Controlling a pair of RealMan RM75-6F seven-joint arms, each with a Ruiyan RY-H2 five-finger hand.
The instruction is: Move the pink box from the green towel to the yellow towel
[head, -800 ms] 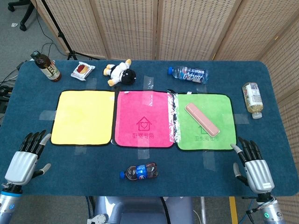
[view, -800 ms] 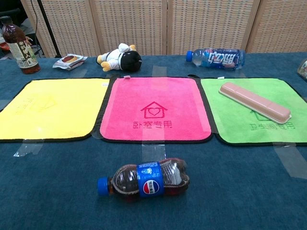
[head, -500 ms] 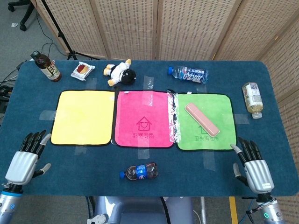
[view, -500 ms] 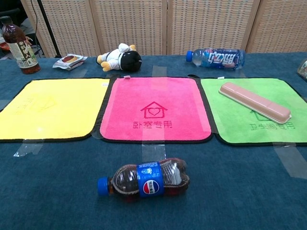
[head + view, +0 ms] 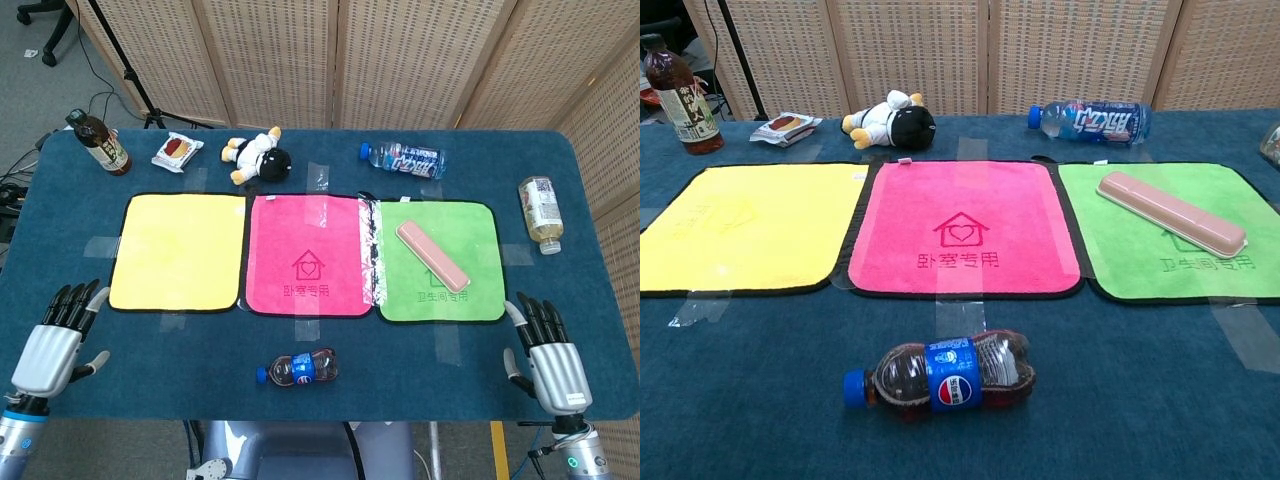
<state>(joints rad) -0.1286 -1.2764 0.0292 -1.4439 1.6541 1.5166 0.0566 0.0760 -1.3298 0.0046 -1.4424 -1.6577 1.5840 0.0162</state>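
Nearest the robot, the left hand (image 5: 52, 345) is hovering over the near left corner of the table (image 5: 180, 340), fingers spread apart and holding nothing; its wrist is running out of the bottom of the head view. The right hand (image 5: 548, 358) is hovering over the near right edge, fingers likewise spread and empty, and its forearm is also being cut off below. Neither hand is appearing in the chest view.

A cola bottle (image 5: 940, 375) is lying on its side on bare cloth between the hands, just short of the pink towel (image 5: 308, 255). Open blue surface is lying along the whole near edge in front of the three towels.

The yellow towel (image 5: 178, 251) is lying flat at the left with nothing on it. The pink box (image 5: 432, 256) is lying diagonally on the green towel (image 5: 470, 225) at the right, wholly inside its border. The printing on the green towel is legible.

Farther back, a plush toy (image 5: 258, 157), a snack packet (image 5: 177, 151), a brown bottle (image 5: 99, 142) standing upright, and a water bottle (image 5: 404, 158) lying flat are occupying the far strip. A tea bottle (image 5: 540, 213) is lying at the right edge; the chest view is showing only a sliver of it.
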